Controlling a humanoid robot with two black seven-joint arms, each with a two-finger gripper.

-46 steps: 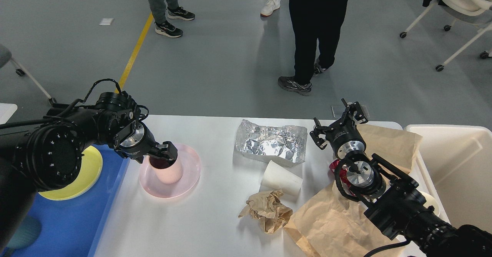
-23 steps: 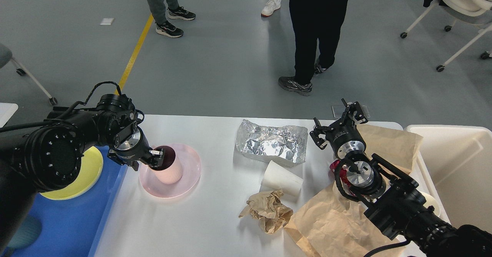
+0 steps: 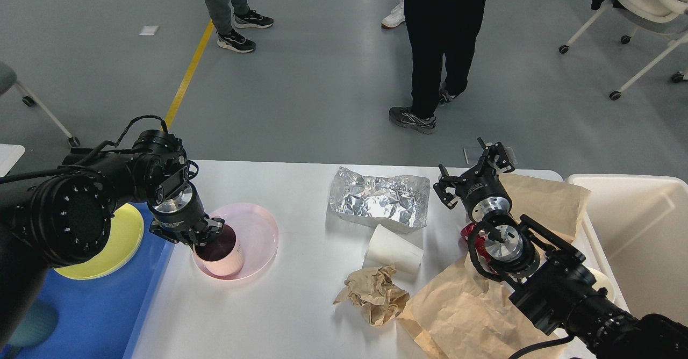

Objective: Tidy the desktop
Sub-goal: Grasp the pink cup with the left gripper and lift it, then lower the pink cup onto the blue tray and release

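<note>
Our two arms are matte black with thick round joints ringed by small pale dots, silver metal collars at the wrists, and looping black cables alongside.

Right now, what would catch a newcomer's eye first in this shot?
Probably the left gripper at the rim of a pink cup standing on a pink plate, near the left edge of the white desktop. Next, the shiny crumpled foil at the middle back, with a tipped white cup and a brown paper wad in front of it. On the right, a big brown paper sheet lies under the right arm.
</note>
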